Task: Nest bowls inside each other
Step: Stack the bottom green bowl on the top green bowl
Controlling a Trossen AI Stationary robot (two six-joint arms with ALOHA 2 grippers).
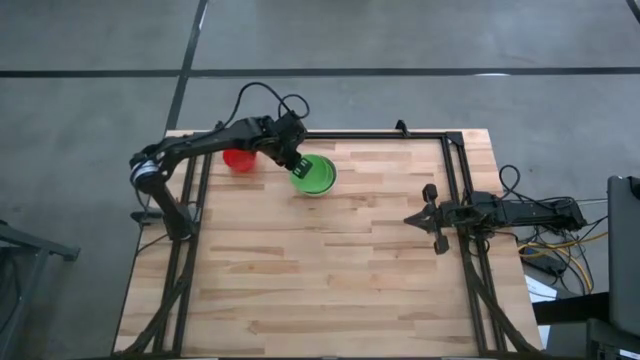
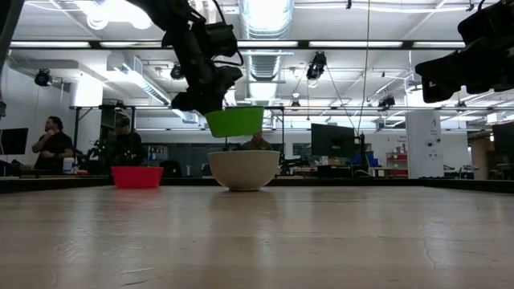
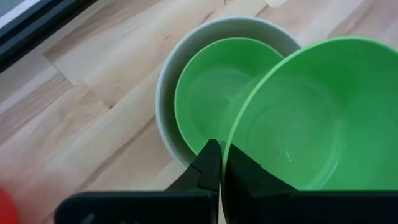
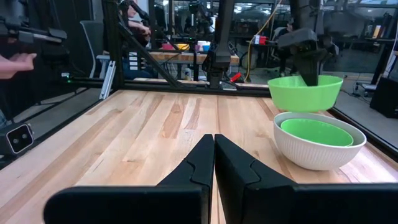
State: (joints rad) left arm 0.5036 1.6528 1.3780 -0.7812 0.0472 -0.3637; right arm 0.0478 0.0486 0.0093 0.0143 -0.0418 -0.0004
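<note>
Left gripper [image 3: 221,163] is clamping 1 green bowl [image 2: 234,121] by its rim, above the white bowl [image 2: 243,168].

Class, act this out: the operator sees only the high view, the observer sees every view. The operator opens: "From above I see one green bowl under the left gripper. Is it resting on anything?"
Observer: No. In the low view the held green bowl hangs in the air above a white bowl, not touching it.
Operator: Is the white bowl empty?
Observer: No. The left wrist view shows a second green bowl nested inside it.
Operator: How is the top one gripped?
Observer: The left gripper is shut on its rim.
</note>
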